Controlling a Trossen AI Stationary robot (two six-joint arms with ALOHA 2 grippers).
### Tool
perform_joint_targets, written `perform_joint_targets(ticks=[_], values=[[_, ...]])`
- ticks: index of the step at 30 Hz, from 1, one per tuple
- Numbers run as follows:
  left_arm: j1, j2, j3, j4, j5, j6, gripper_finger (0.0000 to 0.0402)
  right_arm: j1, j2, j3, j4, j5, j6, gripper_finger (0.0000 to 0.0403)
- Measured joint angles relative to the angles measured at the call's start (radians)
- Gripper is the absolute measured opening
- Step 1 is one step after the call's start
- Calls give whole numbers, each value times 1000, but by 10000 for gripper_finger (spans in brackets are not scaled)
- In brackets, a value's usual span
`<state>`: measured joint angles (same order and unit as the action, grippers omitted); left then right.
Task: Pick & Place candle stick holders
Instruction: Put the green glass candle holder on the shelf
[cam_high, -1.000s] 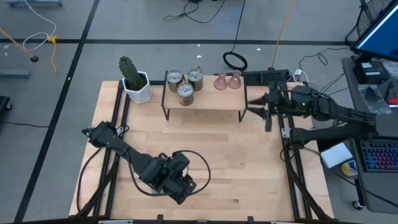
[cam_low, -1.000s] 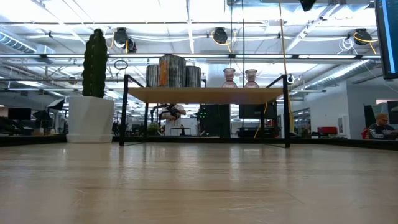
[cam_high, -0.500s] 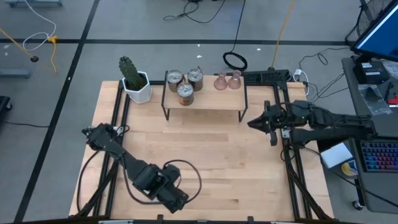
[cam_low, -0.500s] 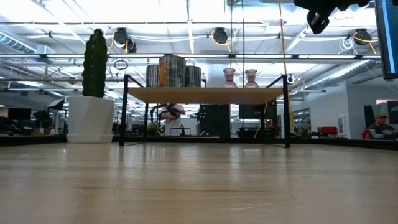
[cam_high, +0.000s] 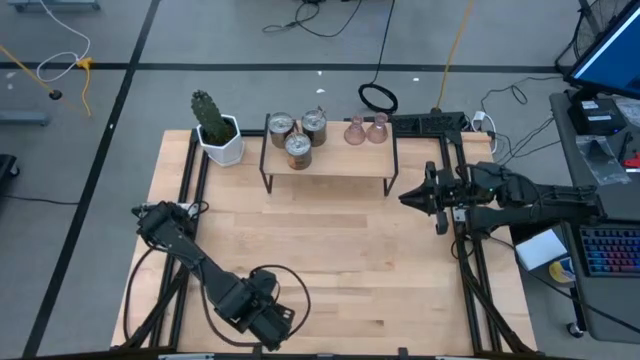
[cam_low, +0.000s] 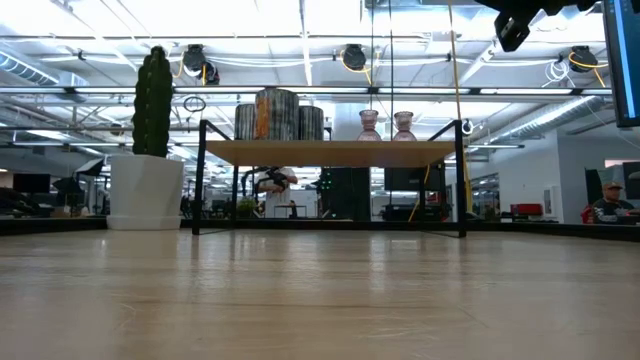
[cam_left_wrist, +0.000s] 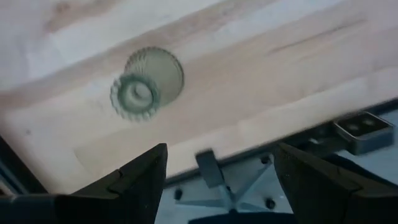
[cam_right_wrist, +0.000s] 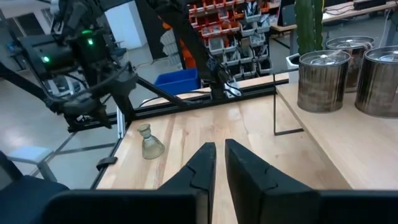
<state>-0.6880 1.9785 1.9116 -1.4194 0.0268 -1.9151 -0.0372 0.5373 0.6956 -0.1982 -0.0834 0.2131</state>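
Left wrist view shows the left pincer (cam_left_wrist: 219, 163) open and empty above the small olive-green ribbed glass candle holder (cam_left_wrist: 146, 83), which stands near the front edge of the pale wooden surface (cam_left_wrist: 249, 74), so a clumsy descent could knock it off, while the right pincer (cam_right_wrist: 217, 163) waits closed.

1. The table (cam_high: 330, 260) under me is pale wood with a smooth, matt finish and visible grain.
2. The olive-green holder (cam_left_wrist: 144, 84) below my left gripper (cam_left_wrist: 217, 177) is translucent ribbed glass.
3. The three round holders (cam_high: 298, 135) on the shelf are brushed silvery metal with a dull sheen.
4. The two pink holders (cam_high: 365, 130) are translucent glass.
5. My right gripper (cam_right_wrist: 219, 163) has matt black fingers.
6. The cactus pot (cam_high: 224, 145) is smooth and white.
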Motion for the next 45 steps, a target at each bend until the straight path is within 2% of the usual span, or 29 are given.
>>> perform_joint_targets(ticks=[6, 12, 27, 36, 40, 45], values=[[19, -1, -81, 17, 7, 79, 292, 0, 0, 0, 0, 1, 6, 28], [18, -1, -152, 72, 73, 99, 292, 0, 0, 0, 0, 2, 6, 23], [22, -1, -244, 122, 57, 100, 291, 0, 0, 0, 0, 3, 6, 23], [26, -5, -335, 251, 63, 101, 290, 0, 0, 0, 0, 3, 4, 24], [29, -9, -359, 262, 70, 99, 257, 0, 0, 0, 0, 3, 4, 23], [31, -8, -362, 240, 39, 100, 155, 0, 0, 0, 0, 3, 3, 23]])
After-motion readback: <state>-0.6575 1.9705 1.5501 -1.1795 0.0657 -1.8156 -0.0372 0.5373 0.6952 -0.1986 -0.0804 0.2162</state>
